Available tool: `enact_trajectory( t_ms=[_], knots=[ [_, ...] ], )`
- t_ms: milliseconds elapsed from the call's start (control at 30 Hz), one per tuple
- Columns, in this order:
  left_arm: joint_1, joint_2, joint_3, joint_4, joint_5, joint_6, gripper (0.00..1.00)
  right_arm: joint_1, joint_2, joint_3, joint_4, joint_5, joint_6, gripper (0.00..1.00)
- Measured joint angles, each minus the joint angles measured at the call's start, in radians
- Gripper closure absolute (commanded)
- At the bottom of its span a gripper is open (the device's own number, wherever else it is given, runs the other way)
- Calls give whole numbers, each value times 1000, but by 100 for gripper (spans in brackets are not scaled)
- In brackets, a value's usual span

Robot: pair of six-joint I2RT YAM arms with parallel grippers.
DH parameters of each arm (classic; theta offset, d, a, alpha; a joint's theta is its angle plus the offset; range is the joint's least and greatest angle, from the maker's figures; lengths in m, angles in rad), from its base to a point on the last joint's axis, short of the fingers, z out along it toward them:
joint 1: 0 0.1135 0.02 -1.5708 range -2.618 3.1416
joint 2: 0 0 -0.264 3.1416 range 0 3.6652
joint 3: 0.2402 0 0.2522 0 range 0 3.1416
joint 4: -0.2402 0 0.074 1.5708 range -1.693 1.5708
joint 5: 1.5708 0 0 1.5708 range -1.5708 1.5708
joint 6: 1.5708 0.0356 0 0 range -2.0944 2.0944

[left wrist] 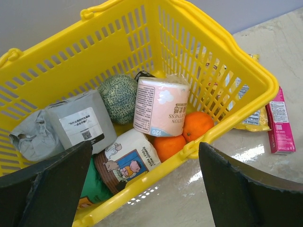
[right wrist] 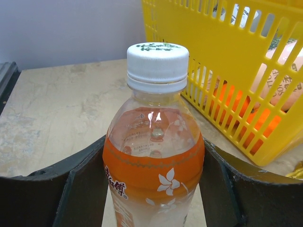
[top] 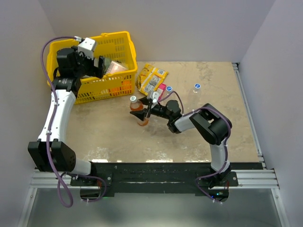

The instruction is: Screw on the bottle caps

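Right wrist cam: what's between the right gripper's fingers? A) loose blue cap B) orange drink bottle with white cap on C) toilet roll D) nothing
B: the orange drink bottle, white cap on its neck, stands between the fingers of the right gripper, which touch both its sides.

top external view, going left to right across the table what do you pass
yellow basket → orange drink bottle → blue cap → second blue cap; the snack packets overlap the bottle's span, so they are left out
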Motion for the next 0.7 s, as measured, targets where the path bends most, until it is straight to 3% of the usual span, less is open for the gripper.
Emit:
enact_trajectory(
  t_ms=[400,433,700],
  knots=[
    [-53,-1,0,-1,-8,16,0,2,-85,-130,25,34,-105,23],
    [-63,-1,0,0,-10,16,0,2,-87,-137,21,37,-109,18],
    [-106,-1,-1,-1,-33,37,0,0,-87,-166,-11,56,-129,14]
  ],
)
